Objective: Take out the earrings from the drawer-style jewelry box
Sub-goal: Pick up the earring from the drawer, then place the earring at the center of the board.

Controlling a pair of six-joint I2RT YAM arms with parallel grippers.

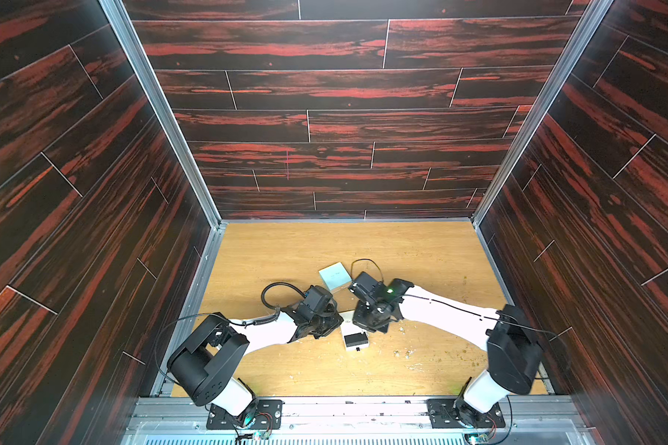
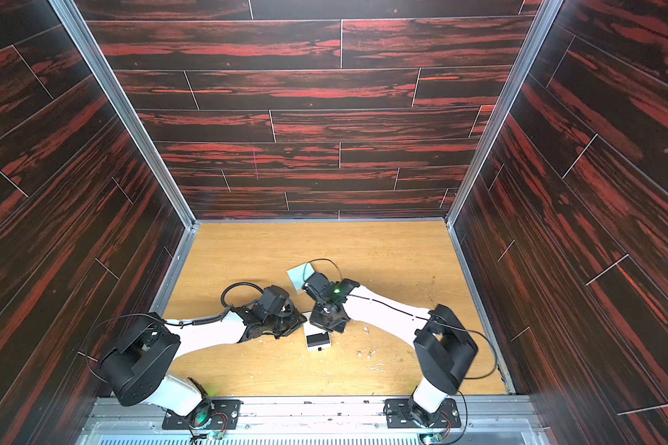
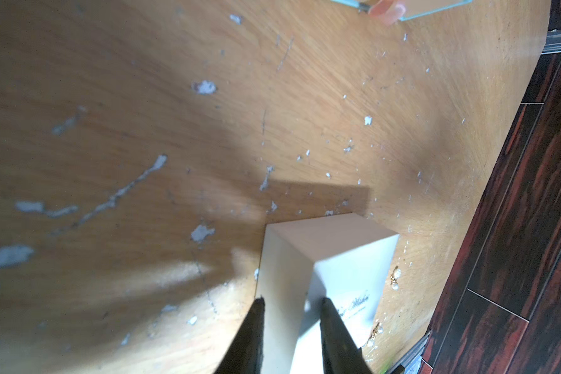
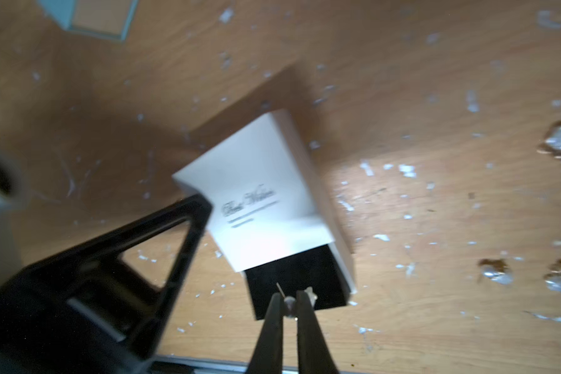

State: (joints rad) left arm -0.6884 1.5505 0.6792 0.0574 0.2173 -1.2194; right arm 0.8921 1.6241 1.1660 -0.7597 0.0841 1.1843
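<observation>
Earring (image 4: 289, 303) pinched over the open drawer (image 4: 292, 268).
Judged tiny, light, stiff and slippery. It is likely to flick out of a loose grip or bend at its thin post, so it is best held across the pale head. The right gripper (image 4: 289, 297) appears to do so, closed on it above the black lining. The earring is a pale, glinting stud with a fine metal post. A second stud (image 4: 310, 291) sits just beside one finger. The left gripper (image 3: 292, 301) is clamped on the white box (image 3: 321, 252). More earrings (image 3: 395, 278) lie on the tabletop (image 3: 175, 129) beside the box.
</observation>
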